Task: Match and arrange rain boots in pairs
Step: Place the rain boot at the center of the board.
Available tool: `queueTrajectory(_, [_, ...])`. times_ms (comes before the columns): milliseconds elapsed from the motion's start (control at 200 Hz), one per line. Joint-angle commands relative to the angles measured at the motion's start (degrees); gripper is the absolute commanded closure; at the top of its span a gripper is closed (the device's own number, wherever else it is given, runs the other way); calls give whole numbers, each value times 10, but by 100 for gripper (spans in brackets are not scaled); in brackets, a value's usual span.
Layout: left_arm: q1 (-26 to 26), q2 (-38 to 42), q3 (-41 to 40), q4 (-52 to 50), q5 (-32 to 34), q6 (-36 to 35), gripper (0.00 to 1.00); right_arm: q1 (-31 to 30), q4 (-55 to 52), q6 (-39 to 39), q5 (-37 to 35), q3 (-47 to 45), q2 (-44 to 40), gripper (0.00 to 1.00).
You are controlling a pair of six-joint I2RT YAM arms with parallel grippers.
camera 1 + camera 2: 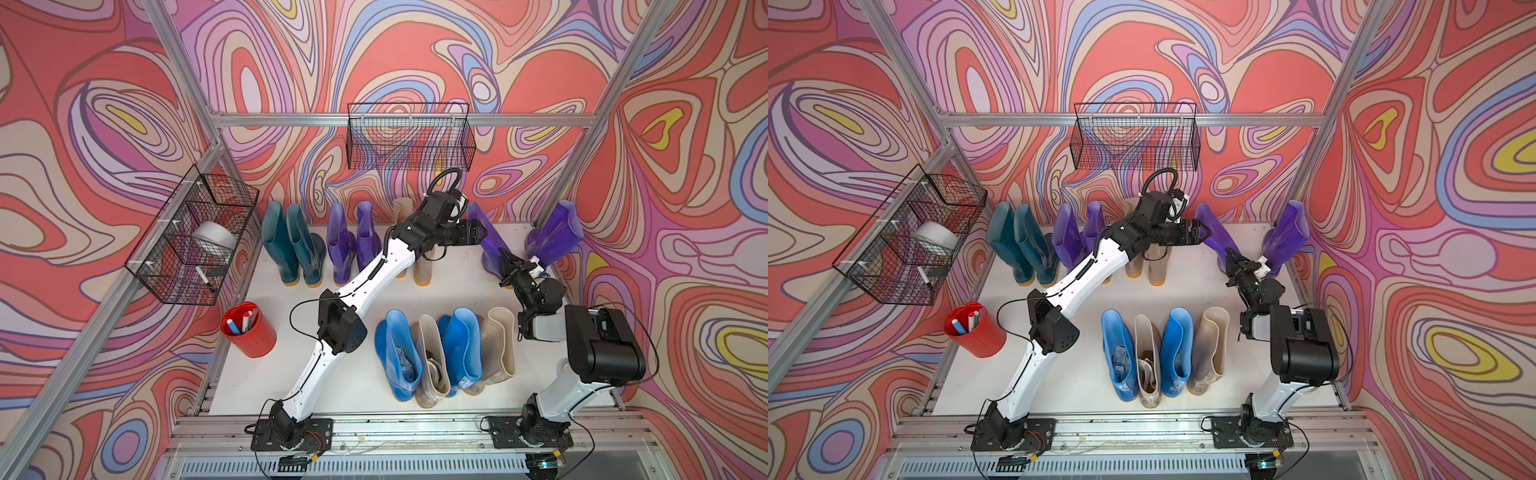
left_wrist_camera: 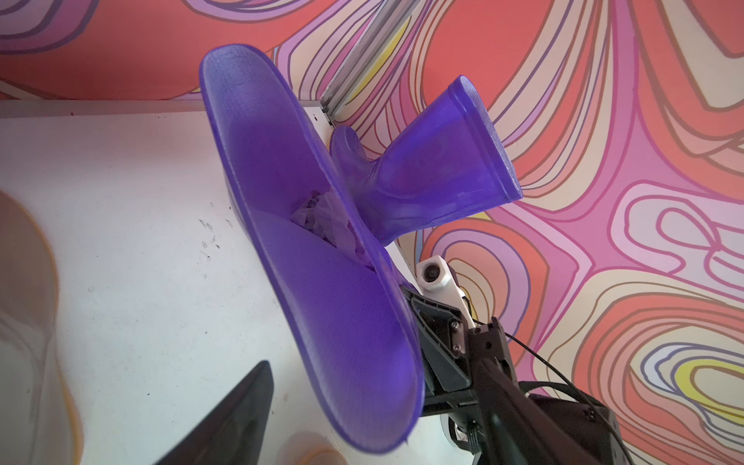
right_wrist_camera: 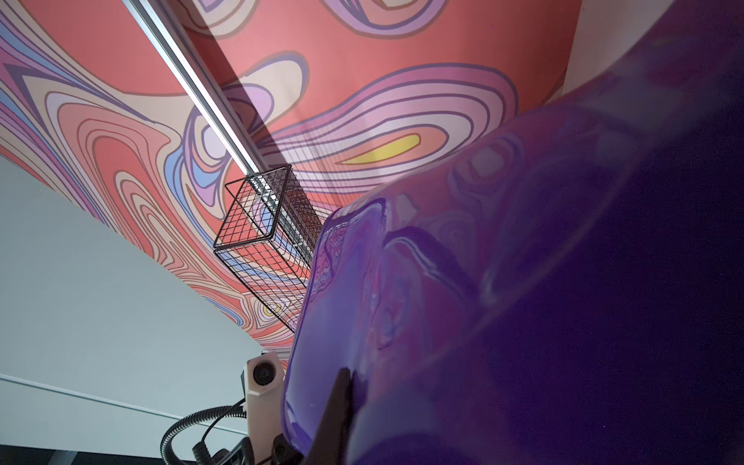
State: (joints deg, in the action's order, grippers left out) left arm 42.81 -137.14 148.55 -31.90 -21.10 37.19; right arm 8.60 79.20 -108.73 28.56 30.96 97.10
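— Step in hand?
— Pairing the purples. At one o'clock the left gripper (image 1: pixel 478 235) gapes wide at the rim of a tilted, glossy purple rubber boot (image 1: pixel 491 247); the right gripper (image 1: pixel 506 259) pinches its wall. Its likely mate, another purple rubber boot (image 1: pixel 555 237), leans at two o'clock.
— Next move?
— Probably stand both upright, touching.
— Count?
— From ten o'clock: two dark teal rubber boots (image 1: pixel 291 245), four purple, four beige rubber boots (image 1: pixel 498 345), two bright blue rubber boots (image 1: pixel 461 345) at five o'clock.
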Motion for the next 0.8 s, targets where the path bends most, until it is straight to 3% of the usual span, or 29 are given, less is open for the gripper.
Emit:
queueTrajectory(0, [-1,-14,18,29,-10,20,22,2,61,15,17,18,-31,91])
queueTrajectory(115, [-1,-22,23,42,-15,28,29,2,61,16,23,8,-35,91])
queueTrajectory(280, [-1,-35,33,58,-20,39,50,1,61,19,37,-2,-37,91])
queueTrajectory(426, [-2,-42,36,66,-26,45,77,2,61,23,53,0,-38,90])
queueTrajectory(556, [-1,-42,36,73,-29,39,91,1,62,24,66,-1,-32,86])
queueTrajectory(686, [-2,-40,36,80,-25,35,100,2,62,21,79,-3,-31,74])
queueTrajectory(796, [-2,-39,36,95,-24,41,100,2,61,13,103,4,-31,65])
